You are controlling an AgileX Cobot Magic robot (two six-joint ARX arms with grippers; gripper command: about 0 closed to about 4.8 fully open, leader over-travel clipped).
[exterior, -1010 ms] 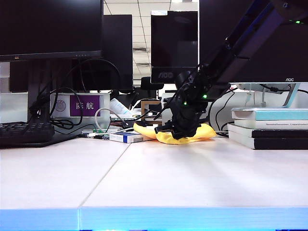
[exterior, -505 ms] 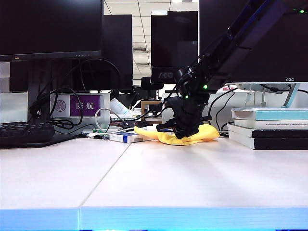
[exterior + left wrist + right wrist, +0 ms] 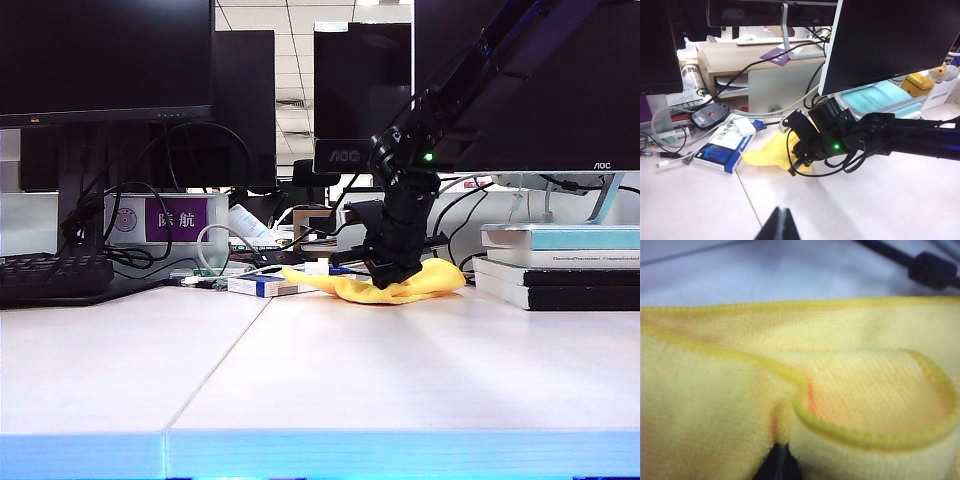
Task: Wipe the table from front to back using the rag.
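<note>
Off-white table (image 3: 400,380): yellow rag (image 3: 420,285), blue box (image 3: 258,285), books (image 3: 560,265), keyboard (image 3: 55,277).

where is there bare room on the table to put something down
The whole front of the table is bare, from the blue edge back to the rag, on both sides of the seam. The back is crowded: keyboard, cables, box, books, and the right claw shut on the rag. The left claw, shut, hangs over bare table.

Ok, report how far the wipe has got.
Done: the rag has reached the table's far side, beside the books. In hand: the right gripper, shut on the rag, presses it down there. The left gripper hangs shut, idle. Left: whether more passes follow is unclear.
</note>
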